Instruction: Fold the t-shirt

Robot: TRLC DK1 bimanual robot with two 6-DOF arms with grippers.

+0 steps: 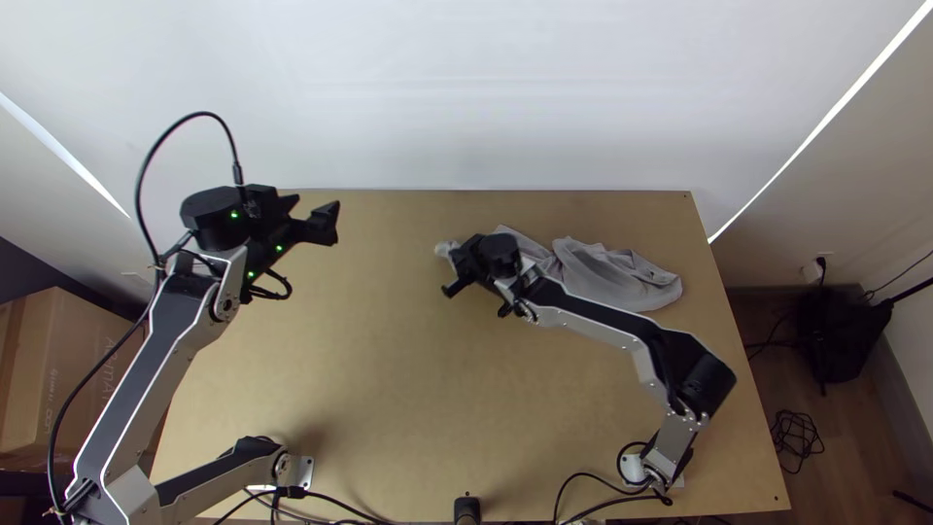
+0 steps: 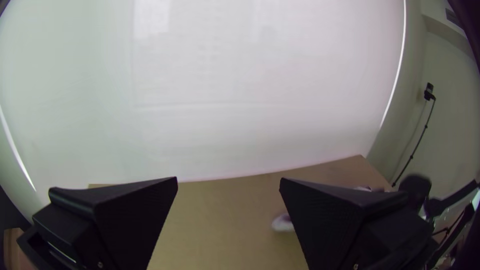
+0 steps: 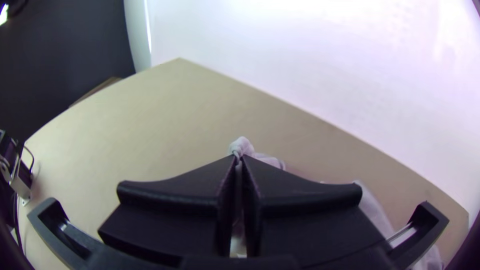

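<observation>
Light wooden table (image 1: 408, 389), cardboard box (image 1: 73, 374) off its left side, contents hidden, grey t-shirt (image 1: 622, 282) kinda bunched far right, left gripper (image 1: 317, 211) spread wide, right gripper (image 1: 457, 255) pinching a shirt bit

It looks like a robot lab — two arms (image 1: 151, 360), wooden table (image 1: 408, 389), loose cables (image 1: 797, 433).

cloth (image 1: 607, 280) partly hidden, left arm (image 1: 155, 355) cropped
</observation>
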